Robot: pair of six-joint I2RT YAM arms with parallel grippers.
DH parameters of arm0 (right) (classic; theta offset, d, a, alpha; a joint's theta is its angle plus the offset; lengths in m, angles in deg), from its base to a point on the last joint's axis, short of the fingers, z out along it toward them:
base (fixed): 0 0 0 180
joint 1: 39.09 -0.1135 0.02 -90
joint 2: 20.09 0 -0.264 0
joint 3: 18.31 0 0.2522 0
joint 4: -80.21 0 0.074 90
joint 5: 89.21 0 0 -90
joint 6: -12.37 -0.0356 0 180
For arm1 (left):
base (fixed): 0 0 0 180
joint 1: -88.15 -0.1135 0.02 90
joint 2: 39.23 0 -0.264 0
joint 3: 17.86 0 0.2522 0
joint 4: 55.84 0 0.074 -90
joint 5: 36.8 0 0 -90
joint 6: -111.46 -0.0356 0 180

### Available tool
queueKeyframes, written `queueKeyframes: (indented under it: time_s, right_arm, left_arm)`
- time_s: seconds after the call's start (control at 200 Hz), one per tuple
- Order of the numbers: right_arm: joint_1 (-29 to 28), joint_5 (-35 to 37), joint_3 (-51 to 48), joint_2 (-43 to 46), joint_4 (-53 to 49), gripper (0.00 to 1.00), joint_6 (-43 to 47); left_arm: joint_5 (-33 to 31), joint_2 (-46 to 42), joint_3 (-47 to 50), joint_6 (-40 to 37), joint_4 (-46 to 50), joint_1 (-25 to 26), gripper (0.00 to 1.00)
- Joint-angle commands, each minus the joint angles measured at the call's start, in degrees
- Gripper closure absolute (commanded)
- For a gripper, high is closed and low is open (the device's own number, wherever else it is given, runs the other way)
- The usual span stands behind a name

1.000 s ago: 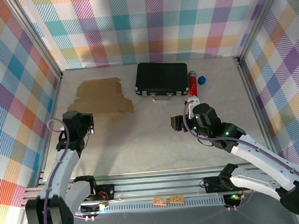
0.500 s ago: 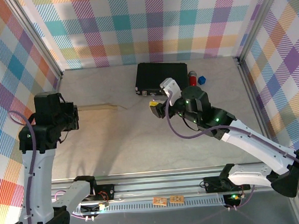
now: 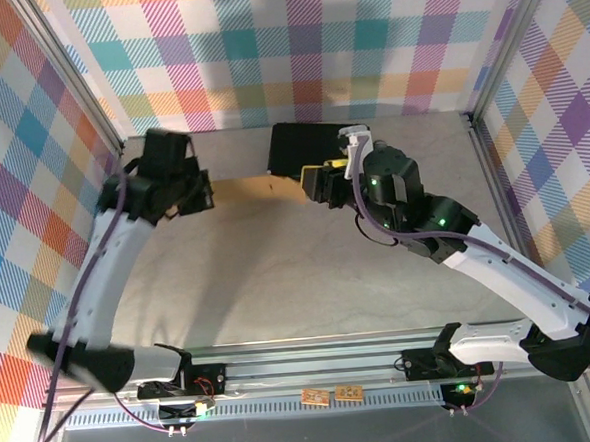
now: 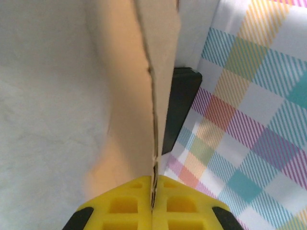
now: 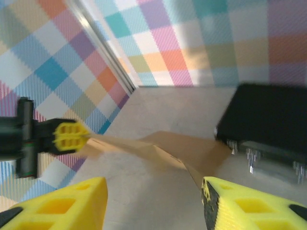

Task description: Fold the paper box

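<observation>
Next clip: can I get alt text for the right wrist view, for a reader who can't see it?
The paper box, a brown cardboard sheet, is held up by the left gripper, which pinches its edge at the left of the picture. The right gripper stands open in the foreground with part of the sheet between its jaws. A black case sits at right.

white arms, black joints, purple cables, yellow fingertips

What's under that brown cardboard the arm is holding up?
Bare pale table beneath the paper box, pinched at one edge by the left gripper. The sheet hides the patch nearest the black case.
</observation>
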Motion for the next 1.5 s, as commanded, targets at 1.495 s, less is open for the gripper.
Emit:
queueKeyframes:
  time_s: [1.495]
  right_arm:
    - [4.20, -3.65, 22.38, -30.66, 0.95, 0.65, -71.68]
  left_arm:
    - [0.33, 1.67, 0.67, -2.37, -23.64, 11.53, 1.00]
